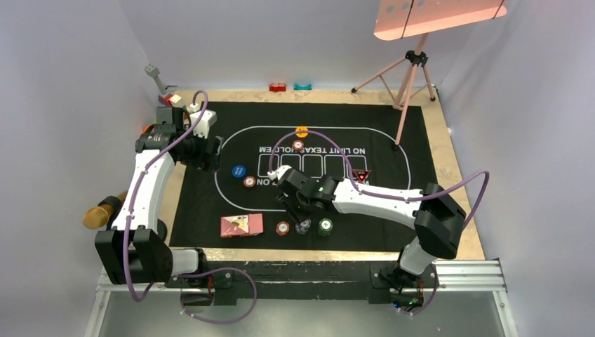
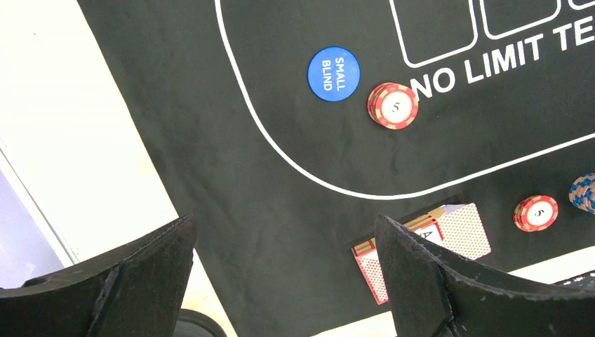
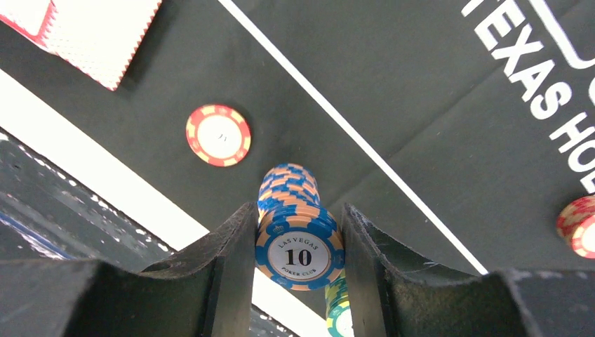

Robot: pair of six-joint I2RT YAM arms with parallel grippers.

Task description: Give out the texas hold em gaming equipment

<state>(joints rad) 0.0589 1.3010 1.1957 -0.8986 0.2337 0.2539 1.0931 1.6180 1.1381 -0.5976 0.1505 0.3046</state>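
The blue chips (image 3: 298, 254) are being clamped by the right gripper (image 3: 298, 214) at the near edge of the mat (image 1: 393, 225), with green chips (image 1: 325, 226) just beside them. Red chips (image 1: 250, 181) are lying by the blue disc (image 1: 238, 170), and more by the orange disc (image 1: 302, 130). The cards (image 1: 241, 225) are sitting undealt near the front. The left gripper (image 2: 288, 274) is being held apart, empty. The task is judged to be about half done, with the blue chips, green chips and cards left to distribute.

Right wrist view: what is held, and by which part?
The right gripper grips the blue chip stack by opposite rims of its topmost chips; the left gripper holds nothing.
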